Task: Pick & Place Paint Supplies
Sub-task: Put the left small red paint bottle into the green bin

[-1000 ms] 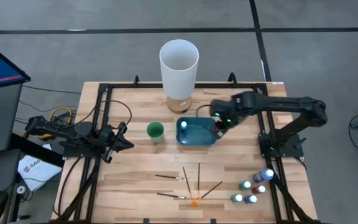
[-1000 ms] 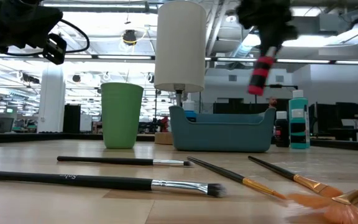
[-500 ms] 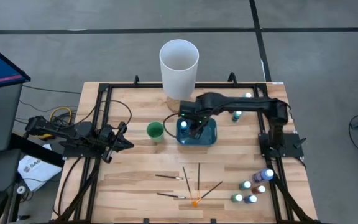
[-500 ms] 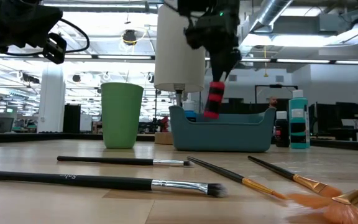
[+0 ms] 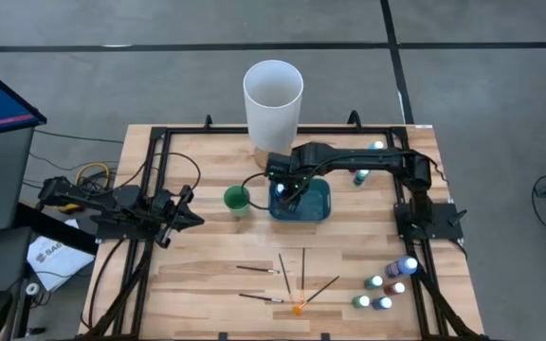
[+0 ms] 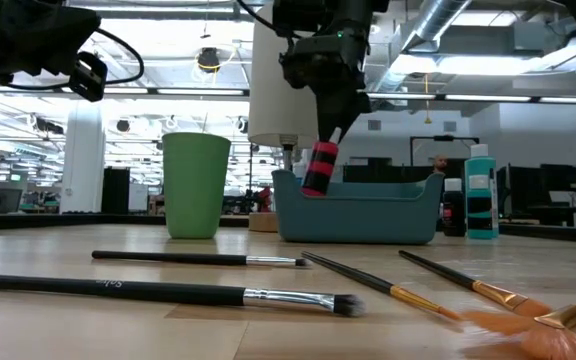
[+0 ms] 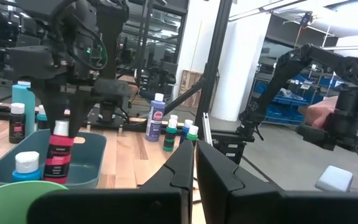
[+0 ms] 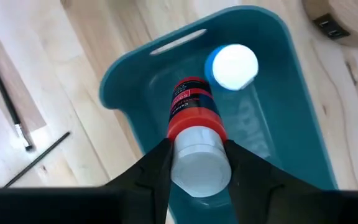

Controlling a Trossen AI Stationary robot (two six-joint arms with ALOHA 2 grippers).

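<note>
My right gripper (image 5: 288, 187) is shut on a red paint bottle (image 6: 318, 168) above the teal bin (image 5: 316, 210). The bottle's lower end dips below the bin's rim (image 6: 358, 185). A blue bottle with a white cap (image 8: 232, 66) stands inside the bin. Several more bottles (image 5: 387, 284) stand at the table's near right corner. Several dark-handled brushes (image 5: 282, 277), three orange-tipped (image 5: 299, 306), lie flat near the near edge. My left gripper (image 5: 184, 217) waits shut at the table's left side. My right gripper (image 8: 197, 169) pinches the red bottle by its pale cap end (image 8: 197, 149) between the two fingers (image 8: 156, 171). The fingers come from above, pointing down. The bottle (image 8: 191, 115) hangs tilted below them, lifted, with its base inside the bin; whether it touches the floor does not show.
A small green cup (image 5: 237, 198) stands just left of the bin, and a tall white cylinder (image 5: 273, 95) stands behind it on a wooden base. Three more bottles (image 5: 360, 175) stand right of the bin. Bare wood lies between the bin and the brushes.
My right gripper has carried the red bottle from right of the bin toward the table's left and down. The bottle hung clear above the bin's right end; now it is tilted at the left end with its base below the rim.
</note>
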